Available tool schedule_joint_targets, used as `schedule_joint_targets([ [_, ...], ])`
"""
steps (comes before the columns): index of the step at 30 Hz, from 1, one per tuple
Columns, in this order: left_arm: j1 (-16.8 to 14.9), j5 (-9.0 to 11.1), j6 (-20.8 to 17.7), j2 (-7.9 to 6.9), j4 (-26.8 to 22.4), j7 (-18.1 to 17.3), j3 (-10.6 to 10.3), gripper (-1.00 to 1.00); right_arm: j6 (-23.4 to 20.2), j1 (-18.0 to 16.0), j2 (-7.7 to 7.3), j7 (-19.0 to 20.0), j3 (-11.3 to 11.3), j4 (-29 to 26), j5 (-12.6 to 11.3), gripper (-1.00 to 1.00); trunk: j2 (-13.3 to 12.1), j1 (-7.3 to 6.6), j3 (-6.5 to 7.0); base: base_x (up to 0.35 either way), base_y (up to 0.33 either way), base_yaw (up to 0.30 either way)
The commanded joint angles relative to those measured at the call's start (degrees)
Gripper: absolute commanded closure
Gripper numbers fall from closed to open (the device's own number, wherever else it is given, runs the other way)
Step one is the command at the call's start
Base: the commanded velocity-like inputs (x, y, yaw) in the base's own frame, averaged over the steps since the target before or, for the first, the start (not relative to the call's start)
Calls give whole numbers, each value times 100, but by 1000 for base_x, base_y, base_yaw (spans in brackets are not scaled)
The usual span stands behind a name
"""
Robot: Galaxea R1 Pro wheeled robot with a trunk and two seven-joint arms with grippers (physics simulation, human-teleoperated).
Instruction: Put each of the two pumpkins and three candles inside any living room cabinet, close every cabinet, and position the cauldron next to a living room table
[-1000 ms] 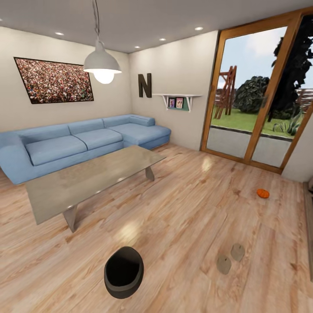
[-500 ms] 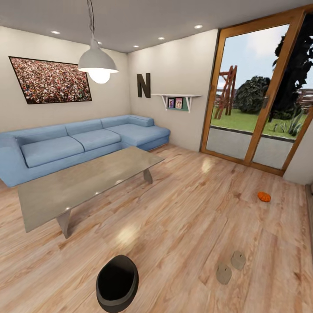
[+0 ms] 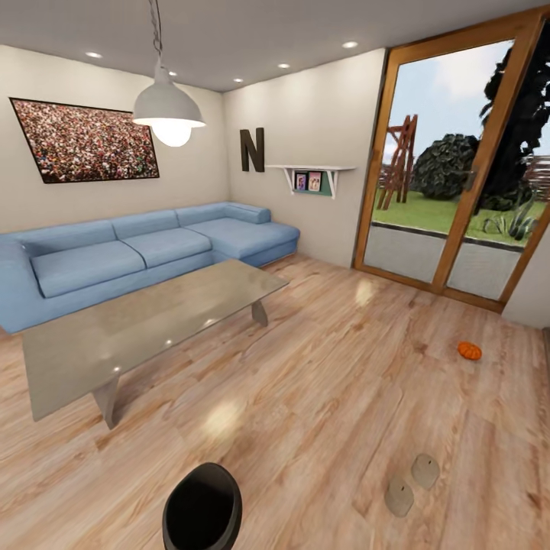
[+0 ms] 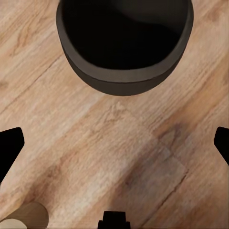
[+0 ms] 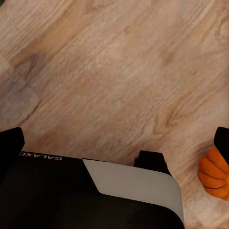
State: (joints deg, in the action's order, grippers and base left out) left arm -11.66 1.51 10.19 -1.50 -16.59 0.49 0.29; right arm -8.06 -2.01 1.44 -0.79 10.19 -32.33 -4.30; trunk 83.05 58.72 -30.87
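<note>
View advanced | cauldron [image 3: 202, 512] at frame edge | left gripper [image 4: 114, 143] spread | right gripper [image 5: 117, 143] spread

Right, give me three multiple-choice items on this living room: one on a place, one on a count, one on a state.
1. Where does the pumpkin lie in the head view?
A. on the table
B. on the floor near the glass door
C. on the sofa

2. How many candles stand on the floor in the head view?
A. two
B. four
C. none

3. What is the cauldron like?
A. tipped on its side
B. covered with a lid
C. upright, open and empty

Key: 1 B, it lies on bare floor before the glass door; 2 A, a pair stands side by side; 3 C, its dark inside shows from above.
</note>
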Motion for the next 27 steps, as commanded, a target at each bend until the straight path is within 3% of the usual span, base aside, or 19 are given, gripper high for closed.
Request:
schedule_joint_targets([
  [1, -3, 16, 19, 0, 5, 5, 3, -100, -29, -2, -3, -8, 16, -10, -44, -100, 3, 1, -5, 140, 9, 0],
  [27, -3, 16, 19, 0, 6, 7, -2, -100, -29, -2, 0, -8, 18, -10, -44, -100, 3, 1, -5, 142, 24, 0],
])
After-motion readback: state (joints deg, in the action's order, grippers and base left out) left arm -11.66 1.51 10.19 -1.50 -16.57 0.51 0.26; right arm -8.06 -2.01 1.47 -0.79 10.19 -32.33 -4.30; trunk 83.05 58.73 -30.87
